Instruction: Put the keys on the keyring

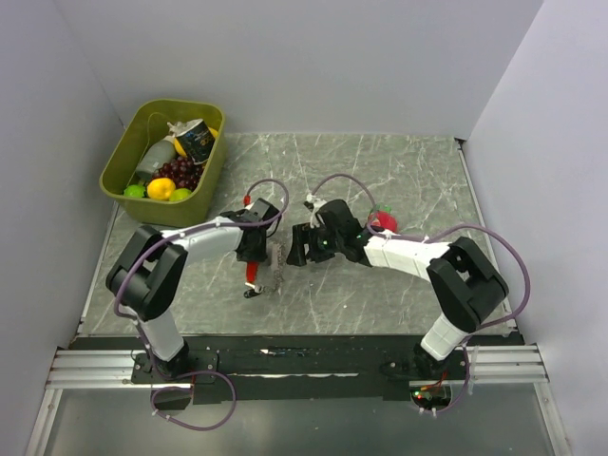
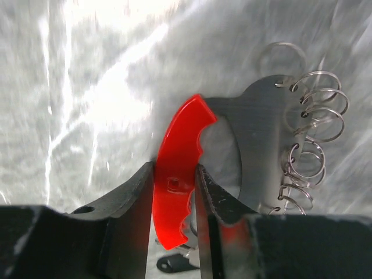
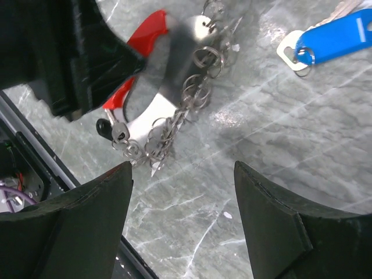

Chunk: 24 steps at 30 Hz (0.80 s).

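The keyring is a red curved clip (image 2: pixel 183 131) on a silvery plate (image 2: pixel 256 133) hung with several wire rings (image 2: pixel 317 110). My left gripper (image 2: pixel 174 170) is shut on the red clip and holds it over the marble table; it also shows in the top view (image 1: pixel 253 260). A small black-headed key (image 3: pixel 105 128) hangs from the rings (image 3: pixel 189 102). A key with a bright blue head (image 3: pixel 337 34) lies flat on the table, apart from the keyring. My right gripper (image 3: pixel 183 195) is open and empty, hovering just right of the rings (image 1: pixel 276 266). The blue key is hidden in the top view.
A green bin (image 1: pixel 122 152) of toy fruit and a can stands at the back left. A round red toy fruit (image 1: pixel 384 221) lies beside the right arm. Grey walls close in the table. The black base rail (image 3: pixel 35 157) runs along the near edge.
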Each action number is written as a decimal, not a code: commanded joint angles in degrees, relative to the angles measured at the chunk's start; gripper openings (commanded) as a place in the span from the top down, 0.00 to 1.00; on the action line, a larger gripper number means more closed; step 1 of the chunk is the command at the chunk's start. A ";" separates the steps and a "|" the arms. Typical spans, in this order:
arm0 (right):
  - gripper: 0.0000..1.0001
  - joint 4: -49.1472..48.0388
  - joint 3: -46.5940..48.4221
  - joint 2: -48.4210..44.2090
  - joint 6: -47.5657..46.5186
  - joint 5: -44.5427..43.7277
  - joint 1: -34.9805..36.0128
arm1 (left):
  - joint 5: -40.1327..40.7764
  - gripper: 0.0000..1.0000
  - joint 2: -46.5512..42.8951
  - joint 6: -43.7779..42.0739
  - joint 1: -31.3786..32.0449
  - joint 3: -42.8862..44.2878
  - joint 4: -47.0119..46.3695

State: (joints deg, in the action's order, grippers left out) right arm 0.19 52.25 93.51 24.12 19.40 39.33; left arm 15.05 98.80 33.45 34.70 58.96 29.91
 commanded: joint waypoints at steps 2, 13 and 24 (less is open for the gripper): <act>0.23 -0.62 -2.06 -4.74 -0.21 -2.52 -0.75 | 6.82 0.73 5.87 -2.95 0.11 5.63 1.81; 0.21 -0.54 -3.74 -8.96 -2.32 -3.14 -0.40 | 6.85 0.31 -0.26 -3.92 0.19 6.80 -0.37; 0.26 -1.50 2.24 -3.34 -4.96 0.99 4.08 | -10.80 0.25 -17.75 0.03 -5.76 -7.34 -7.14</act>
State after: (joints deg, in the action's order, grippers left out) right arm 0.73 50.63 88.36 20.93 18.20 41.50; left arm 15.97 85.84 31.18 32.86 57.52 26.89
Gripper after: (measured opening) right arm 0.759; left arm 0.760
